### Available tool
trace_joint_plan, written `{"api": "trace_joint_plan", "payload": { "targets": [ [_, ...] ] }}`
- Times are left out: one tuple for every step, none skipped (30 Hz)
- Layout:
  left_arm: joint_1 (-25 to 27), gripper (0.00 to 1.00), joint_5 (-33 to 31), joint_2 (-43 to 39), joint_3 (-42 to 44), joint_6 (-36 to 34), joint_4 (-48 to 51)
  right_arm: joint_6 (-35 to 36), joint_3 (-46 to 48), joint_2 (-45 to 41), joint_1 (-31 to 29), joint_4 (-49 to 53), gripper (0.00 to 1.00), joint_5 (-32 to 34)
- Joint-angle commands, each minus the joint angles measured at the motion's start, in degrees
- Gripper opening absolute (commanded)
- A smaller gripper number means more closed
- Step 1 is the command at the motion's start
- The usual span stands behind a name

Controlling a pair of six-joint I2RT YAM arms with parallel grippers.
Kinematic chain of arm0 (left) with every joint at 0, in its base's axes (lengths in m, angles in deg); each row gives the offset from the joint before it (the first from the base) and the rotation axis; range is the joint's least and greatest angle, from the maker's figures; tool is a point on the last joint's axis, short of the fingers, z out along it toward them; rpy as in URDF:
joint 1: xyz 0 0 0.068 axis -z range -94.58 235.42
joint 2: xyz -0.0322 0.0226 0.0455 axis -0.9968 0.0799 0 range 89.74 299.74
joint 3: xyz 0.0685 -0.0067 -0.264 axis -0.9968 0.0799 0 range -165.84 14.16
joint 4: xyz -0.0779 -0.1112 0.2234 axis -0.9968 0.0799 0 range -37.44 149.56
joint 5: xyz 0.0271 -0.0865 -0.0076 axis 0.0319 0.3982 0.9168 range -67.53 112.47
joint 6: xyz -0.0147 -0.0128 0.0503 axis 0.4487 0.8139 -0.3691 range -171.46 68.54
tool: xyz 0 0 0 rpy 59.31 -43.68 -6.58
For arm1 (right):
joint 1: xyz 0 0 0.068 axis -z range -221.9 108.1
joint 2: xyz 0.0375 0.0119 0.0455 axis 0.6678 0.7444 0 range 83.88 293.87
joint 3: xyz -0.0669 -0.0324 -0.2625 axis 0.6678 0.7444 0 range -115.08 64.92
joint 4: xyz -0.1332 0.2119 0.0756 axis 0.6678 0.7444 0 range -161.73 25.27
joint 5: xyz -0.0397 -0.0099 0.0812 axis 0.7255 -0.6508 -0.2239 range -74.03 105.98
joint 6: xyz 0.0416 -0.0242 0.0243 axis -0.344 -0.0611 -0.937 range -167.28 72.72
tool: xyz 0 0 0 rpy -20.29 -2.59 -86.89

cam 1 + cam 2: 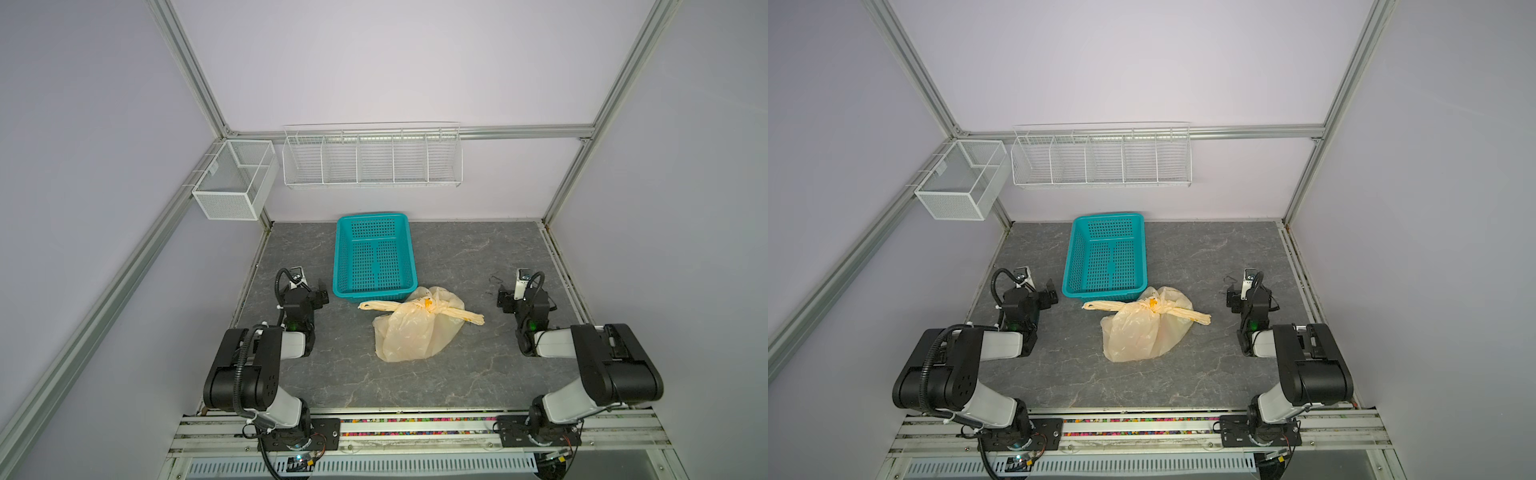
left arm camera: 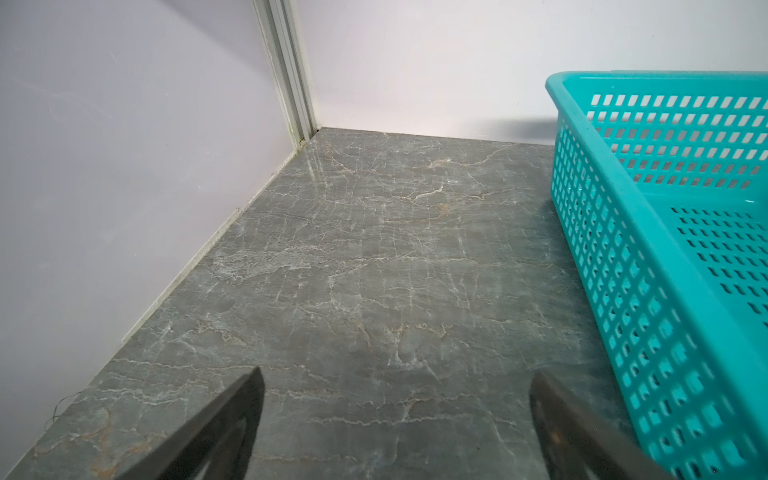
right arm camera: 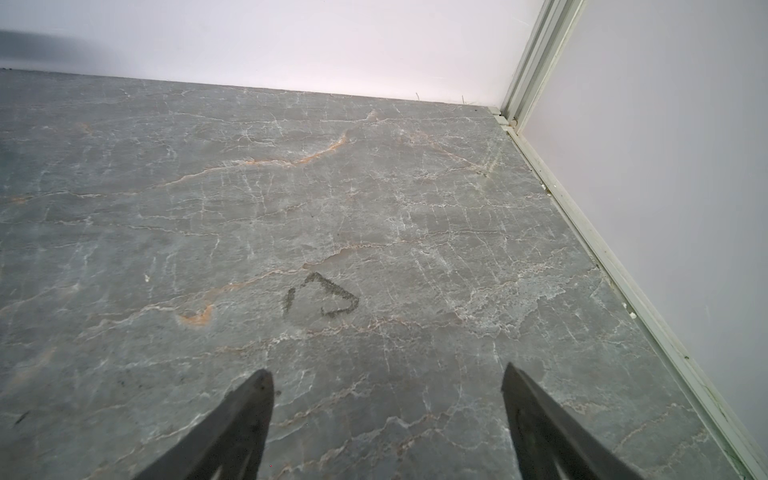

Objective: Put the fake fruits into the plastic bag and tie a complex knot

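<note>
The plastic bag (image 1: 415,334) (image 1: 1140,332), pale yellow and translucent, lies bulging on the grey table just in front of the basket. Its handles are bunched into the knot (image 1: 430,308) (image 1: 1154,306), with the ends sticking out to either side. No fake fruits show; I cannot make out what is inside the bag. My left gripper (image 1: 320,297) (image 2: 397,376) rests open near the left table edge, well away from the bag, holding nothing. My right gripper (image 1: 505,299) (image 3: 387,371) rests open on the right side, also empty and apart from the bag.
A teal perforated basket (image 1: 409,253) (image 2: 648,266) stands behind the bag with nothing in it. White wire racks (image 1: 372,156) and a mesh box (image 1: 232,178) hang on the walls. A dark scribble (image 3: 324,297) marks the table ahead of the right gripper.
</note>
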Motion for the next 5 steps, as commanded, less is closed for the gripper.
{"api": "trace_joint_plan", "payload": {
  "targets": [
    [-0.3, 0.99, 0.6, 0.4, -0.8, 0.2, -1.7, -0.3, -0.7, -0.4, 0.2, -0.7, 0.89, -0.7],
    [-0.3, 0.99, 0.6, 0.3, -0.8, 0.3, -1.6, -0.2, -0.8, -0.4, 0.2, -0.6, 0.89, -0.7],
    [-0.3, 0.99, 0.6, 0.4, -0.8, 0.3, -1.6, -0.3, -0.8, -0.4, 0.2, -0.5, 0.89, -0.7],
    [-0.3, 0.99, 0.6, 0.4, -0.8, 0.3, -1.6, -0.2, -0.8, -0.4, 0.2, -0.5, 0.89, -0.8],
    [-0.3, 0.99, 0.6, 0.4, -0.9, 0.3, -1.6, -0.3, -0.6, -0.5, 0.2, -0.7, 0.89, -0.8]
  ]
}}
